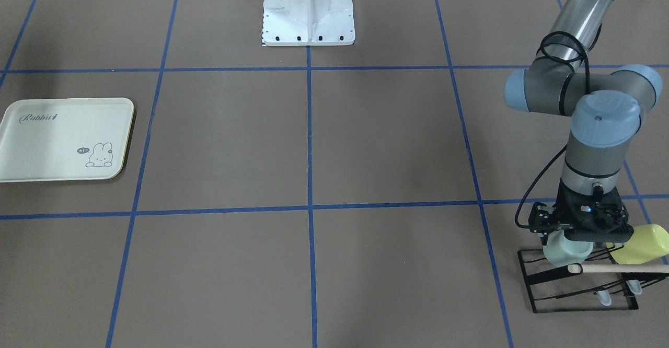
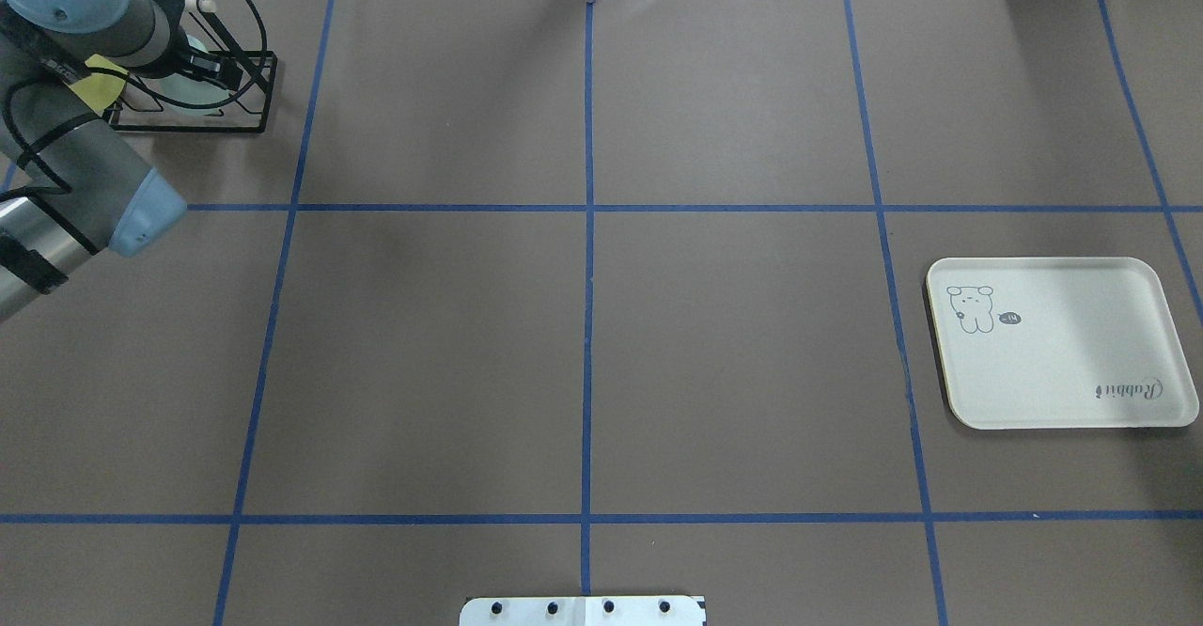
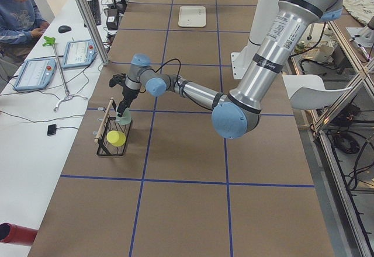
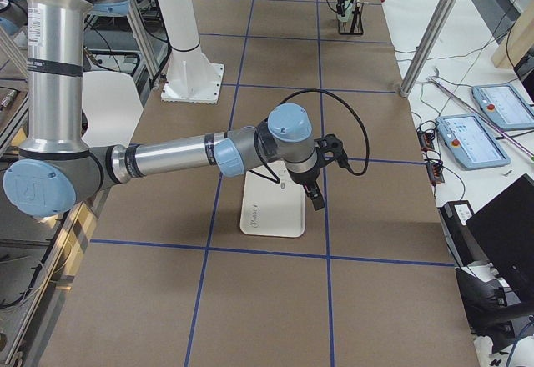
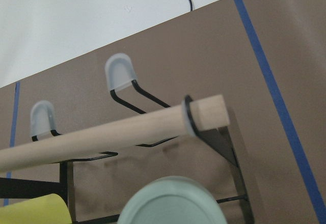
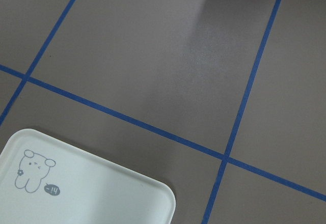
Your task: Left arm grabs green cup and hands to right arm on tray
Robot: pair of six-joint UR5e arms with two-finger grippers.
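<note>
The green cup [image 1: 564, 248] is hung on the black wire rack [image 1: 543, 285], perhaps straddled by the left gripper [image 1: 579, 229]; its grip cannot be told. The wooden dowel [image 1: 616, 268] could be snagged if the cup is lifted carelessly. Far off, the tray [image 1: 52, 139] is attended by the right gripper [image 4: 318, 200], whose state is equally unreadable.

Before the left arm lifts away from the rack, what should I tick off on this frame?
1. Left end effector is on the green cup, not the yellow-green cup: ok.
2. Grip closed on the green cup: cannot tell, fingers hidden.
3. Wooden dowel of the black wire rack clear of the lift path: cannot tell; it runs close by the cup.
4. Tray bare for the drop: ok.
5. Right end effector by the tray: ok; open or shut: cannot tell.
</note>
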